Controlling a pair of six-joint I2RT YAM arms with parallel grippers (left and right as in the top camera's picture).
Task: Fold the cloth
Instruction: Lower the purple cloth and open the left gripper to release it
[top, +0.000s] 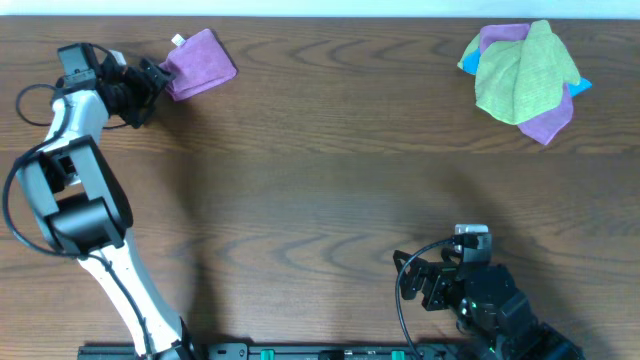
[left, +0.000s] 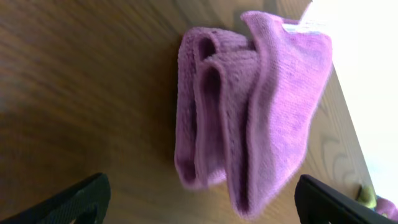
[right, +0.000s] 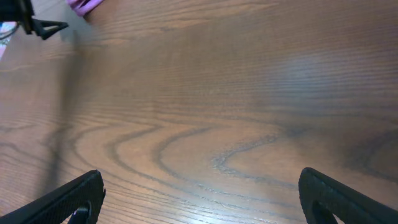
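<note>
The lilac cloth (top: 203, 62) lies folded in several layers at the back left of the table, its white tag (top: 178, 41) at the far corner. In the left wrist view the cloth (left: 249, 106) fills the middle, folded edges toward the camera. My left gripper (top: 155, 78) is open just left of the cloth; its two fingers (left: 202, 190) stand wide apart on either side of the cloth's near end and hold nothing. My right gripper (top: 415, 280) is open and empty at the front right, over bare wood (right: 202, 193). A corner of the cloth (right: 84, 5) shows far off in the right wrist view.
A pile of other cloths sits at the back right: a yellow-green one (top: 525, 70) on top, a bright blue one (top: 581, 86) and a purple one (top: 550, 122) beneath. The table's back edge (top: 320, 17) runs just behind the cloth.
</note>
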